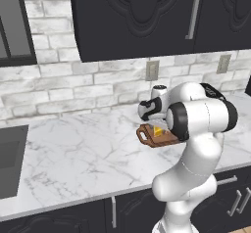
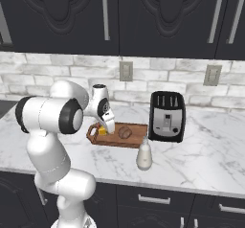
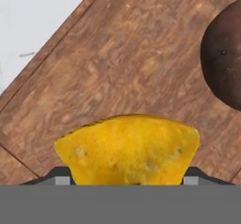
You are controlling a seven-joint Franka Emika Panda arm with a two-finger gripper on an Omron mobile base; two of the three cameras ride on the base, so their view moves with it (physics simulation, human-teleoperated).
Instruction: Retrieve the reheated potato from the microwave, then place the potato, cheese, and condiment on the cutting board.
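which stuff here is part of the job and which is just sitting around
Job: cutting board, potato on it, cheese at the gripper, white bottle on the counter.
Just sitting: toaster, wall outlets.

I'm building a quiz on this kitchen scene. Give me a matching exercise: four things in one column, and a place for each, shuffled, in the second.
Things:
1. cheese
2. potato
3. condiment bottle
4. toaster

Places:
A. on the counter, in front of the cutting board, nearer the counter's edge
B. at the board's handle end, between the gripper's finger tips
C. on the counter, just right of the board in the right base view
D. near the middle of the board

Pairs: 1-B, 2-D, 3-A, 4-C
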